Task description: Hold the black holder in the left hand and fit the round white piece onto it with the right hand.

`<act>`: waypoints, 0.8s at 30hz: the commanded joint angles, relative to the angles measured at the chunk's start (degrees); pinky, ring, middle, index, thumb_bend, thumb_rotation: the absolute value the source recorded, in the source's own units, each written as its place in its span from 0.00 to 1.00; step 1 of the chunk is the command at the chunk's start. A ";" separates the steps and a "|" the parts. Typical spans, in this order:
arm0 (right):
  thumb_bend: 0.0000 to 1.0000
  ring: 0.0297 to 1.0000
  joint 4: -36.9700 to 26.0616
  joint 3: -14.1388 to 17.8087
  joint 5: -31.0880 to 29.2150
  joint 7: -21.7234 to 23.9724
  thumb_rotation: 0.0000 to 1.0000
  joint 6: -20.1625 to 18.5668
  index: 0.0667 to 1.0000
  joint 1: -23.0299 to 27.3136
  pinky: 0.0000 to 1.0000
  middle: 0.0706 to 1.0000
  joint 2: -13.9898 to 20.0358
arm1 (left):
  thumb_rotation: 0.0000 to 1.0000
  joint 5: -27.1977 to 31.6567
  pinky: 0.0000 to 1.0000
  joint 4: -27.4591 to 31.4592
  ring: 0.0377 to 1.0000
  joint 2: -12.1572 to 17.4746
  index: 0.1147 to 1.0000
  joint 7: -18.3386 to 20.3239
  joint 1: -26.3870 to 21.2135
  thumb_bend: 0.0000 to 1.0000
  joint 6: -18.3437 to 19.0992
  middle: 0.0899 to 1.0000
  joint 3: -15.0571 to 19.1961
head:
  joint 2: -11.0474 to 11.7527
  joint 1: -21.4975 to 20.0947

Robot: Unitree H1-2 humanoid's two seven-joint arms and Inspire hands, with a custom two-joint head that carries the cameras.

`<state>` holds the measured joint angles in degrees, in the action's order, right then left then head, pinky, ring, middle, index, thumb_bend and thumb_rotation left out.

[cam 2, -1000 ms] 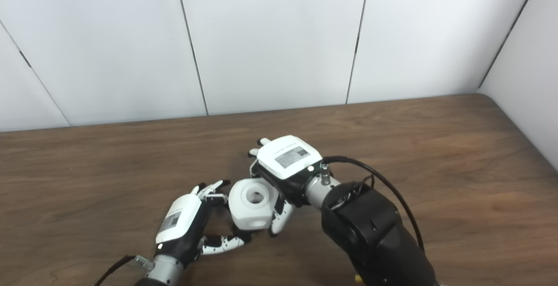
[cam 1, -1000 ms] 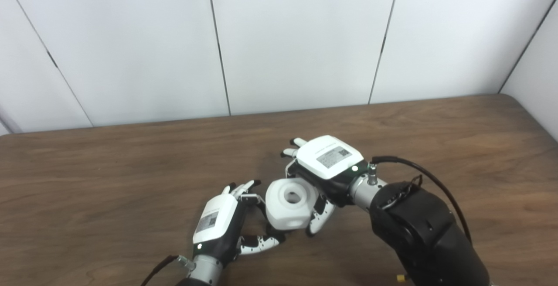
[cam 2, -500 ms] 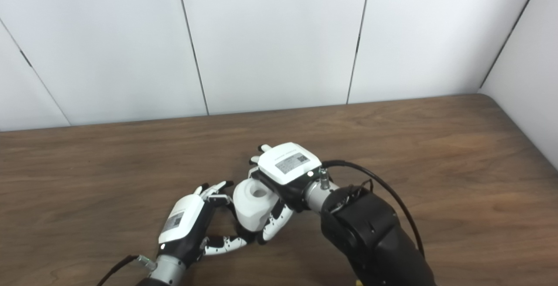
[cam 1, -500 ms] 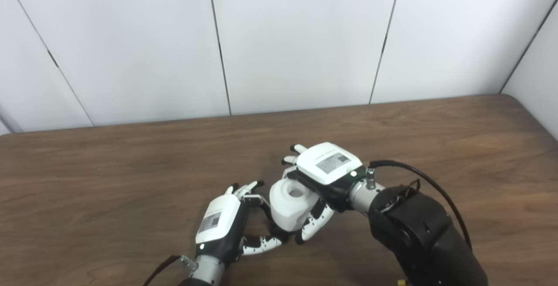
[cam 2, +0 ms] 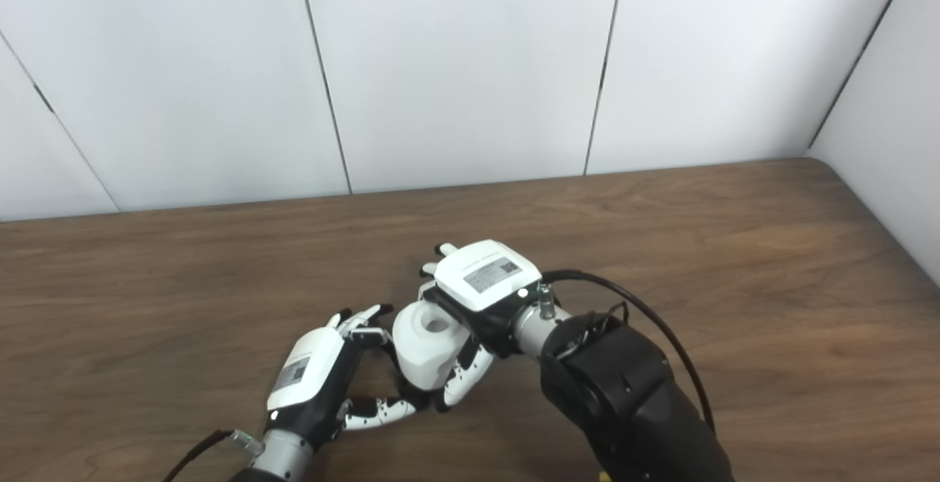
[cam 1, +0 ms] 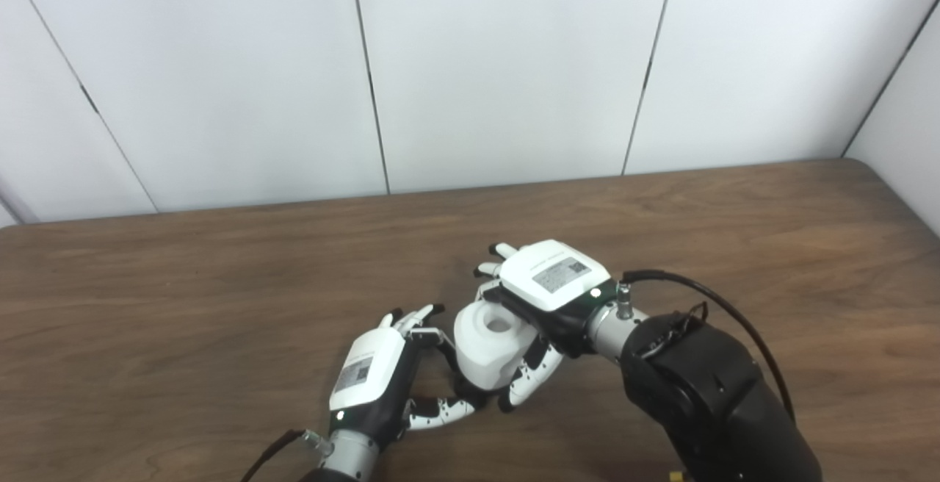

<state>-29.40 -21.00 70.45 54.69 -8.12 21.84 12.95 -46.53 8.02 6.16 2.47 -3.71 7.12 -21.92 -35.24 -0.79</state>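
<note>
Since a second ago, the right hand (cam 1: 547,298) has dropped slightly and tipped the round white piece (cam 1: 490,342) so its central hole faces more upward; over the last half second almost nothing has shifted.

Largest in view is the brown wooden table (cam 1: 734,232), set against a wall of pale panels (cam 1: 499,63). The right arm (cam 1: 716,401), bulky and black with a looping cable, enters from the lower right. Its hand, white-backed with a printed label, grips the white piece from the right, fingers wrapped around its far side and thumb beneath.

The left hand (cam 1: 371,379) enters from the bottom edge, left of centre. Its fingers curl loosely toward the white piece from the left, thumb reaching underneath. A dark shape at the base of the white piece, between the two thumbs, is probably the black holder (cam 1: 470,392), but it is mostly hidden, so the grip on it cannot be confirmed.

The white piece sits between the hands, low over the table, seemingly partly seated on the holder.

To finish well, the left hand should likely stay rigid while the right presses straight down along the hole's axis, avoiding tilt that could jam the fit.
</note>
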 commanded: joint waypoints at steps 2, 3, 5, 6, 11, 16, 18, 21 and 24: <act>0.90 1.00 -0.47 0.73 -0.76 -0.11 0.50 0.35 0.74 0.73 0.93 0.94 -0.51 | 0.05 0.10 1.00 -0.19 0.91 -0.36 0.42 -1.22 -1.65 0.51 -1.68 0.90 -0.09 | 0.10 -0.03; 0.92 1.00 -0.46 0.86 -1.04 -0.13 0.51 0.21 0.76 0.72 0.92 0.95 -0.62 | 0.05 0.09 1.00 -0.32 0.91 -0.34 0.42 -1.35 -1.68 0.51 -1.80 0.90 -0.07 | 0.25 -0.09; 0.94 1.00 -0.58 1.16 -1.59 -0.19 0.53 -0.13 0.79 0.65 0.91 0.96 -0.87 | 0.05 0.11 1.00 -0.47 0.91 -0.31 0.42 -1.46 -1.69 0.51 -2.01 0.90 -0.03 | 0.30 -0.10; 0.96 1.00 -0.66 1.32 -1.83 -0.32 0.54 -0.26 0.81 0.61 0.90 0.97 -1.00 | 0.05 0.11 1.00 -0.48 0.91 -0.29 0.42 -1.32 -1.70 0.51 -1.98 0.90 0.01 | 0.30 -0.14; 1.00 1.00 -1.33 2.13 -2.53 -0.26 0.56 -0.81 0.91 0.78 0.84 1.00 -1.42 | 0.05 0.32 1.00 -0.59 0.91 -0.33 0.42 -1.13 -1.72 0.51 -2.00 0.91 0.17 | 0.37 -0.22; 1.00 1.00 -1.37 3.07 -2.85 -0.50 0.53 -1.51 0.98 0.83 0.79 1.00 -2.13 | 0.05 0.61 1.00 -1.06 0.91 -0.26 0.42 -1.57 -1.80 0.51 -2.49 0.91 0.22 | 0.54 -0.28; 1.00 1.00 -1.33 3.46 -2.92 -0.40 0.51 -1.76 1.00 0.82 0.77 1.00 -2.47 | 0.05 0.67 1.00 -1.08 0.91 -0.29 0.42 -1.56 -1.80 0.51 -2.51 0.91 0.27 | 0.61 -0.29; 1.00 1.00 -1.42 3.92 -3.30 -0.46 0.49 -1.96 1.00 0.74 0.75 1.00 -2.80 | 0.05 0.51 1.00 -0.88 0.91 -0.33 0.42 -1.26 -1.76 0.51 -2.13 0.91 0.25 | 0.61 -0.29; 1.00 1.00 -1.41 4.02 -3.45 -0.78 0.49 -1.81 1.00 0.79 0.72 1.00 -2.78 | 0.05 0.58 1.00 -0.98 0.91 -0.26 0.42 -1.19 -1.85 0.51 -2.16 0.91 0.27 | 0.77 -0.38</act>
<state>-29.39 -17.81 67.43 54.88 -9.77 21.25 10.48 -45.48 6.67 6.16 2.06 -4.23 5.55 -21.65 -34.45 -1.14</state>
